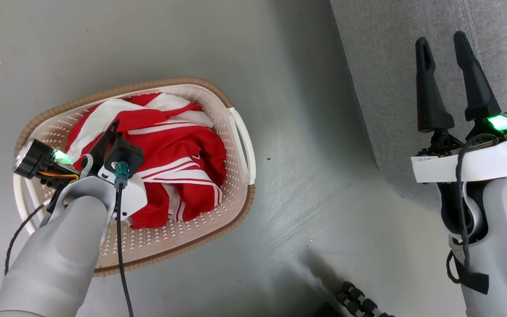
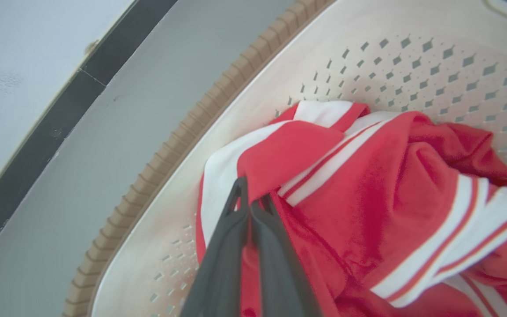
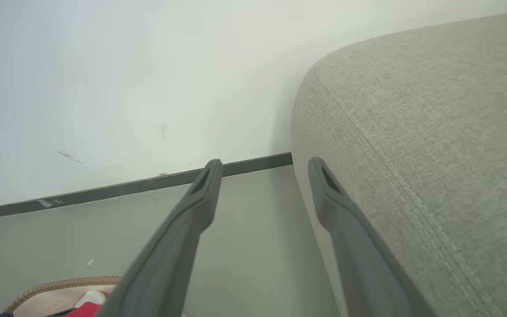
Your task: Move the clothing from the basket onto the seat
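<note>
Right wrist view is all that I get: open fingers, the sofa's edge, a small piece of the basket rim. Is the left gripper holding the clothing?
Observer: Yes. In the left wrist view the left gripper is shut on a red fold of the clothing.
Operator: Is it lifted out of the basket?
Observer: No. The head view shows it bunched inside the basket.
Operator: Where is the seat from there?
Observer: The seat is to the robot's right of the basket, with grey floor between them.
</note>
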You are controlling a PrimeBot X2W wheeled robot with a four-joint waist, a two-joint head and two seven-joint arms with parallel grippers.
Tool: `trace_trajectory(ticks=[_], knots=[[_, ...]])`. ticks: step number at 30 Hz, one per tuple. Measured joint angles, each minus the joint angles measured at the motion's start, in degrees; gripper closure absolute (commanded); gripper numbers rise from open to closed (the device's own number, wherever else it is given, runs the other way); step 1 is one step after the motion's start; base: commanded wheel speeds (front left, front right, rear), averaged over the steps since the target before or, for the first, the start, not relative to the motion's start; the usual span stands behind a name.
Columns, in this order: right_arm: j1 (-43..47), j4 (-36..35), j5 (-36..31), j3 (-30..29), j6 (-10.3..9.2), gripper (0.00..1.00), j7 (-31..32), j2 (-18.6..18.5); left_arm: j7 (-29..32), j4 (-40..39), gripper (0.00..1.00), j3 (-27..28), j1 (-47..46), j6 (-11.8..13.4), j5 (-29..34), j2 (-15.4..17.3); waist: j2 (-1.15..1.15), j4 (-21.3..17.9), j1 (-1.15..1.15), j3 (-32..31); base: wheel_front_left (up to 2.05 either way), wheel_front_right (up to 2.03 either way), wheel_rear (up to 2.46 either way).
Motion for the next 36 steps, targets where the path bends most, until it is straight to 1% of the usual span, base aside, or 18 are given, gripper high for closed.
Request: trace_trajectory(ticks=[6, 16, 17, 18, 19, 27, 36], knots=[[-0.16, 0.87, -2.08, 1.76, 0.0, 0.0, 0.0, -0.09, -1.08, -2.83, 1.0, 0.48, 0.07, 0.0, -1.46, -0.36, 0.0, 1.32, 0.0, -1.76, 0.0, 0.0, 0.0], [-1.15, 2.88, -5.2, 5.2, 0.0, 0.0, 0.0, -0.23, -1.57, -10.01, 1.0, -0.02, 2.2, 0.0, -2.43, -0.99, 0.0, 4.09, 0.0, -5.76, 0.0, 0.0, 0.0], [-1.15, 3.14, -5.48, 5.44, 0.0, 0.0, -0.01, -0.22, -1.57, -11.22, 1.0, 0.0, 2.65, -0.01, -2.71, -0.81, 0.0, 4.4, 0.0, -6.23, 0.0, 0.0, 0.0], [-1.16, 3.87, -6.27, 5.73, 0.0, 0.0, 0.0, -0.25, -1.57, -15.67, 1.0, 0.05, 3.69, 0.0, -3.26, -0.55, 0.0, 5.32, 0.0, -7.68, 0.0, 0.0, 0.0], [-1.16, 4.04, -6.71, 5.79, 0.0, 0.0, 0.0, -0.25, -1.57, -17.08, 1.0, 0.08, 3.9, 0.01, -3.31, -0.35, 0.0, 5.62, 0.0, -8.18, 0.0, 0.0, 0.0], [-1.12, 5.81, -8.87, 6.33, 0.0, 0.0, -0.01, -0.35, -1.58, -26.57, 1.0, 0.38, 6.87, 1.2, -3.59, 1.6, 0.0, 8.06, 0.0, -12.52, 0.0, 0.0, 0.0], [-0.71, 7.48, -9.39, 6.15, 0.0, 0.0, 0.0, -1.59, -1.59, -37.31, 1.0, 1.94, 10.33, 3.45, -4.27, 4.6, 0.0, 10.74, 0.0, -18.01, 0.0, 0.0, 0.0]])
